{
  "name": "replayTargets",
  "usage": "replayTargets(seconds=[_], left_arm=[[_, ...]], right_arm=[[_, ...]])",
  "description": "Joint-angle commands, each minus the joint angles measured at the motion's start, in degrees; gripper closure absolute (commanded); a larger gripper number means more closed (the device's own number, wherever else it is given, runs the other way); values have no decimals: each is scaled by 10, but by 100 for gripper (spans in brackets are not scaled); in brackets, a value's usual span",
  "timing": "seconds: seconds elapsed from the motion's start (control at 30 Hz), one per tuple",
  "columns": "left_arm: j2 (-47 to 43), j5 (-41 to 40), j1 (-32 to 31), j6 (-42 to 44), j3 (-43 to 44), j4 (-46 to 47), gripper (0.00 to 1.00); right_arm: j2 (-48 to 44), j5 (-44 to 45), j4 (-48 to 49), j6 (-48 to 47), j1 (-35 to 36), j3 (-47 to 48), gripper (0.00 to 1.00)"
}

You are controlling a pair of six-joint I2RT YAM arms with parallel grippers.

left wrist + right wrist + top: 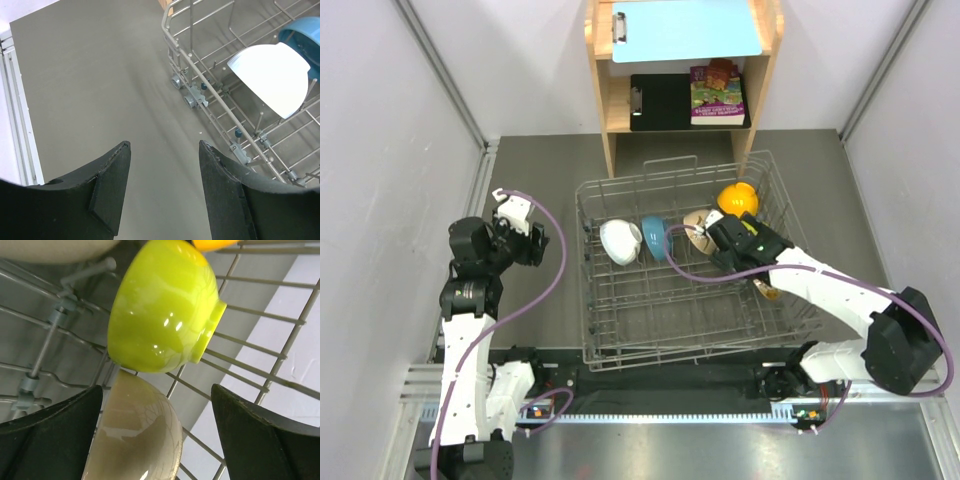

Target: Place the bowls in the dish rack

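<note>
The dish rack [610, 330] is a silver wire basket in the middle of the table. In the top view a white bowl [620, 241], a blue bowl [655, 238], a beige bowl [695, 224] and an orange bowl [737, 199] stand in its far half. My right gripper [716, 238] reaches into the rack beside them. In its wrist view it [157, 390] is open, with a beige bowl [135, 435] against the left finger and well apart from the right one. A lime green bowl [160, 305] lies on its side just beyond. My left gripper [164, 145] is open and holds nothing, over bare table left of the rack [200, 75].
A wooden shelf unit [610, 110] stands behind the rack, with a blue clipboard [685, 28] on top and a black clipboard and a book below. Grey walls close in on both sides. The white bowl [272, 75] and blue bowl [305, 35] also show in the left wrist view.
</note>
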Motion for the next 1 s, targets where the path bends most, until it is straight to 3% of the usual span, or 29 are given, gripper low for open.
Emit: replayTargets(seconds=[0.0, 0.47, 0.7, 0.87, 0.97], left_arm=[[-4, 15, 3, -4, 23, 4, 38], [-4, 15, 3, -5, 13, 12, 38], [-6, 13, 3, -7, 8, 19, 37], [-1, 12, 3, -6, 17, 18, 16], [5, 16, 4, -5, 25, 16, 10]], right_arm=[[-10, -110, 26, 31, 8, 32, 7], [-16, -81, 16, 14, 15, 79, 7], [-14, -48, 0, -17, 14, 170, 6], [-21, -80, 1, -40, 14, 234, 0], [-29, -120, -17, -33, 14, 293, 0]])
